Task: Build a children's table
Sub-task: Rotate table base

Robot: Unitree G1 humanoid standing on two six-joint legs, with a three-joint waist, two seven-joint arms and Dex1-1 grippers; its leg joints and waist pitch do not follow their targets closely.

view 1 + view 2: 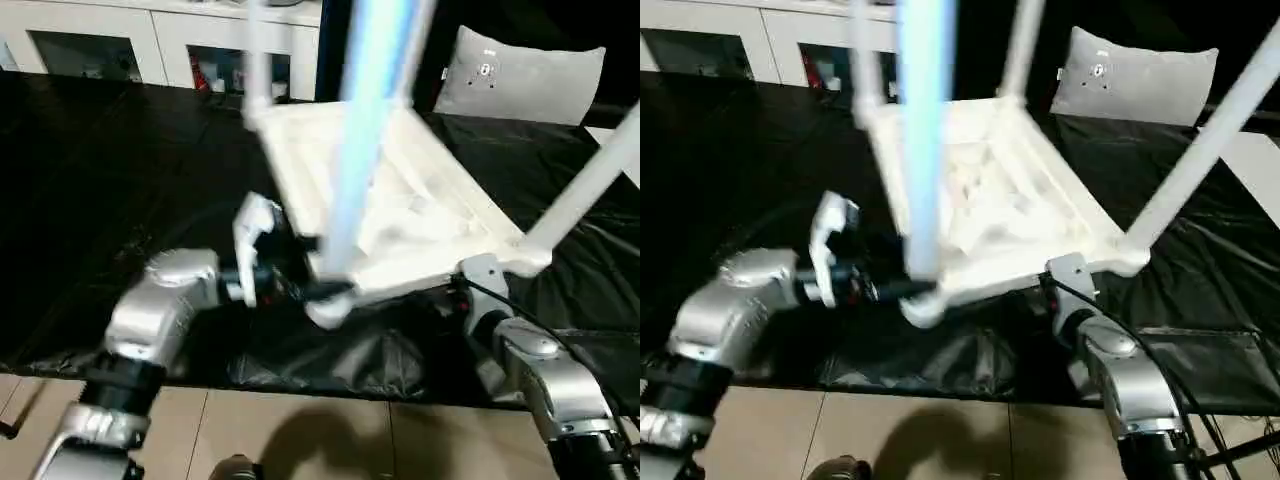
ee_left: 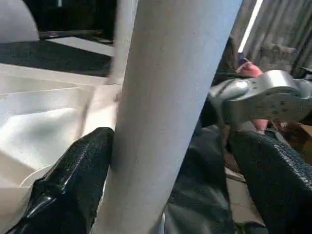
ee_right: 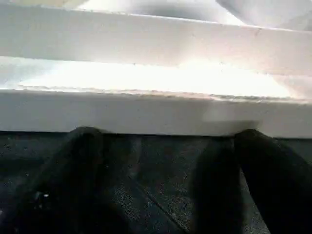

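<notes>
Upside down near the front edge of the black-covered work table (image 1: 90, 200): children's table top (image 1: 400, 215), ribbed underside up, legs rising from its corner sockets. Straddling the near-left leg (image 1: 365, 130) just above its socket, left gripper (image 1: 285, 262), fingers spread wide, one finger (image 2: 73, 185) against the tube. At the top's near rim by the near-right leg (image 1: 590, 180), right gripper (image 3: 165, 161), open wide, holding nothing.

the upturned table top (image 1: 400, 215) sits on the black counter (image 1: 110, 200), four legs rising around it. the near-left leg (image 1: 355, 150) stands between the left gripper (image 2: 165, 195)'s spread fingers. open counter lies left; a pillow (image 1: 525, 80) blocks the far right.
</notes>
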